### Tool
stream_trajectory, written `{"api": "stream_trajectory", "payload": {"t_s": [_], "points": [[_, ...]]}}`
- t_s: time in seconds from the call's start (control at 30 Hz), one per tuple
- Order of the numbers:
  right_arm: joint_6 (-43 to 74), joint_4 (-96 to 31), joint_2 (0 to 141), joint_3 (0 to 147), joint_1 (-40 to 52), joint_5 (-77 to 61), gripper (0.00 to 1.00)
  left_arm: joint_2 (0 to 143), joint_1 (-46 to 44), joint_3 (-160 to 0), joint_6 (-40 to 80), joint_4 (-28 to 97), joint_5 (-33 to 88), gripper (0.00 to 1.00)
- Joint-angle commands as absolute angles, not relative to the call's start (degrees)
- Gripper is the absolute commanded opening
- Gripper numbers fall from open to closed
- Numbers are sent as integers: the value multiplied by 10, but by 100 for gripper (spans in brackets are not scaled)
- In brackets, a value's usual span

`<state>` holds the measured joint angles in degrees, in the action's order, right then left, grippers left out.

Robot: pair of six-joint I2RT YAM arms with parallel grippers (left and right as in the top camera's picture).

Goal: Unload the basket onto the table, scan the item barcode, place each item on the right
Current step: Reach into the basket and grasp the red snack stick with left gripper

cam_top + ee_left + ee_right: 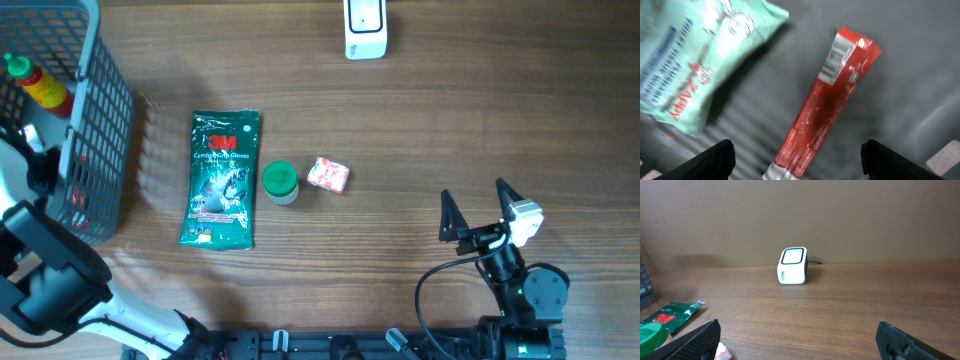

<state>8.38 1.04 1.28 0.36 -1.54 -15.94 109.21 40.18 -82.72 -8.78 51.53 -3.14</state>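
Red glossy slim packet, white barcode near its upper end.

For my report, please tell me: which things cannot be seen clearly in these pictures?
- Left wrist view: the barcode on the red sachet is blurred and cannot be read.
- Left wrist view: the teal packet is cut off by the left and top edges.
- Overhead view: the scanner is cut off by the top edge.
- Right wrist view: the green lid is cut off by the left edge.
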Motion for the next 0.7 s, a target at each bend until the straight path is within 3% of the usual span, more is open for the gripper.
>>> {"api": "stream_trajectory", "payload": {"t_s": [0.0, 0.13, 0.27, 0.33, 0.37, 0.43, 0.47, 0.67], "points": [[90, 12, 10, 3, -11, -150, 100, 1100, 401, -781, -143, 496, -28, 89], [90, 12, 10, 3, -11, -150, 100, 1100, 401, -735, -148, 449, -29, 91], [90, 12, 10, 3, -11, -150, 100, 1100, 401, -698, -148, 412, -29, 82], [90, 12, 10, 3, -11, -150, 100, 1100, 401, -687, -148, 399, -28, 52], [90, 12, 10, 3, -11, -150, 100, 1100, 401, -686, -148, 396, -28, 31], [90, 12, 10, 3, -11, -150, 100, 1100, 401, -686, -148, 396, -29, 9], [90, 12, 10, 3, -11, -150, 100, 1100, 401, -686, -148, 396, -28, 4], [90, 12, 10, 3, -11, -150, 100, 1099, 401, -703, -146, 395, -29, 4]]}}
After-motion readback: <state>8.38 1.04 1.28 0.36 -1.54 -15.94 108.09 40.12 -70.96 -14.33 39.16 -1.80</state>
